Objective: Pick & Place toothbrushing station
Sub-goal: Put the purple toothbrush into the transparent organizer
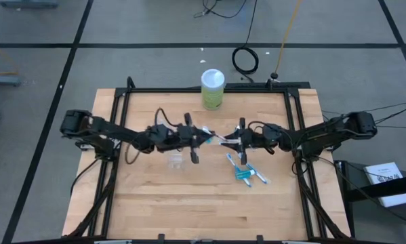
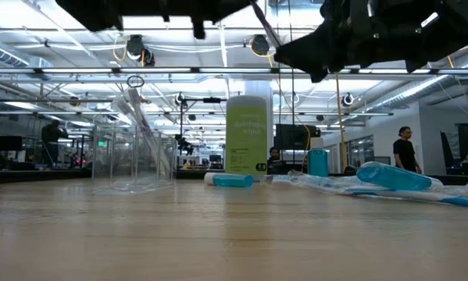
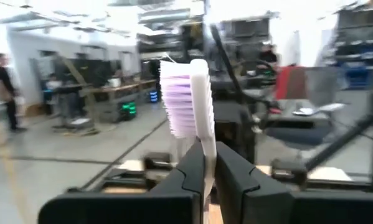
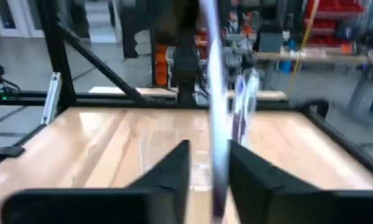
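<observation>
In a workshop hall, above a wooden desk (image 1: 155, 196), a toothbrush (image 1: 213, 137) hangs between two arms: the left hand (image 1: 194, 140) grips its head end, the right hand (image 1: 238, 141) is letting go of its handle. It looks like a mid-air handover. Next, the right hand must move clear and the brush go into the clear cup (image 1: 175, 160) just below; more brushes and a tube lie nearby.

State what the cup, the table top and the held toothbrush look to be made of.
Cup: clear, glossy plastic by its look; the room shows through it.
Table top: pale wood with visible grain, matte.
Toothbrush: smooth white plastic head, fine pale bristles, probably nylon.
</observation>
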Available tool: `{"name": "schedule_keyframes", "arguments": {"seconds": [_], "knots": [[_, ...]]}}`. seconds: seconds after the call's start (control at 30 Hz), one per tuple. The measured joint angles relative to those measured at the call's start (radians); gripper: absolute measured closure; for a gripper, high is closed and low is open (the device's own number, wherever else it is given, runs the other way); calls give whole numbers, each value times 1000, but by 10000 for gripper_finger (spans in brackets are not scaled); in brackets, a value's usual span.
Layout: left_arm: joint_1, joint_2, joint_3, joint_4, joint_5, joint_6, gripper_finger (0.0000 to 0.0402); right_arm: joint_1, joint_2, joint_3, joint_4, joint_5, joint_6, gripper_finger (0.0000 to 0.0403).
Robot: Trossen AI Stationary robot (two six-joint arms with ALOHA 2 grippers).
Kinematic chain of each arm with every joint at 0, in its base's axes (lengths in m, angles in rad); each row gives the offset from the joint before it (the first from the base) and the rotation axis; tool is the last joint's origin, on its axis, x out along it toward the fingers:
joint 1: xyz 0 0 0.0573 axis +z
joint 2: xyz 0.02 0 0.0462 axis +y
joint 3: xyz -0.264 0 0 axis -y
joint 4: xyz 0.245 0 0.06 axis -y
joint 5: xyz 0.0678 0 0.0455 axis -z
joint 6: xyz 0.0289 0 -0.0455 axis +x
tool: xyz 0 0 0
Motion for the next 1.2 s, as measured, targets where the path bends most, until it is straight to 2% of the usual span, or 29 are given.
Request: {"name": "schedule_keyframes", "arguments": {"seconds": [0.17,0.33,0.6,0.8,0.97,1.2], "knots": [[-15,-140,-3,-217,-113,-13,386,-1,-31,0,-90,-8,97,201],[-64,-264,-112,-272,-282,-34,386,-1,-111,0,-251,-10,128,157],[-147,-411,-418,-144,-545,-183,386,-1,-234,0,-405,-10,126,163],[-209,-433,-525,-129,-730,-292,386,-1,-245,0,-416,-9,121,167],[-247,-433,-536,-128,-791,-298,386,-1,-245,-15,-413,-7,122,169],[-239,-432,-536,-207,-797,-401,386,-1,-245,-23,-407,17,124,170]]}}
